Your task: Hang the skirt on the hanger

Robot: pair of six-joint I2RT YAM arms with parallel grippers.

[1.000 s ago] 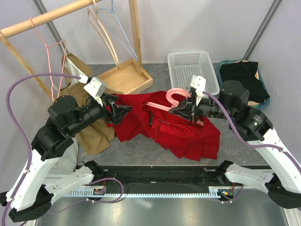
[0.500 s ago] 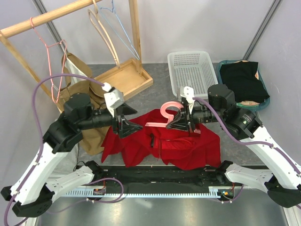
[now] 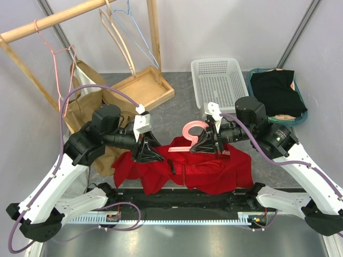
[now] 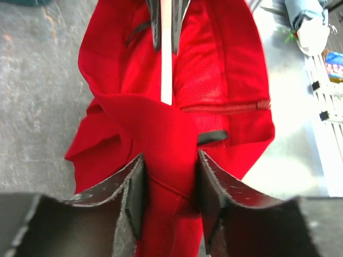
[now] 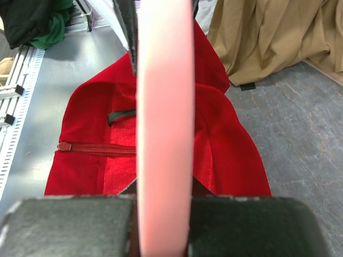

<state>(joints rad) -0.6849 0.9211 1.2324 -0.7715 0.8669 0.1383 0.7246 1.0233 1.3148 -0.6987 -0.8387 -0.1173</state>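
Red skirt (image 3: 217, 171) is held up above the grey surface (image 3: 177, 110), right in front of your arm bases and between the two arms. Your left end effector (image 3: 150, 152) is closing on a fold at the skirt's left side, and in the wrist view the cloth fills the gap between the fingers (image 4: 135, 193). Your right end effector (image 3: 206, 143) is clamped on the pink hanger (image 3: 190, 134), holding it just over the middle of the skirt. A white basket (image 3: 220, 77) sits behind on the right, and there's tan cloth (image 3: 104, 155) on the left.
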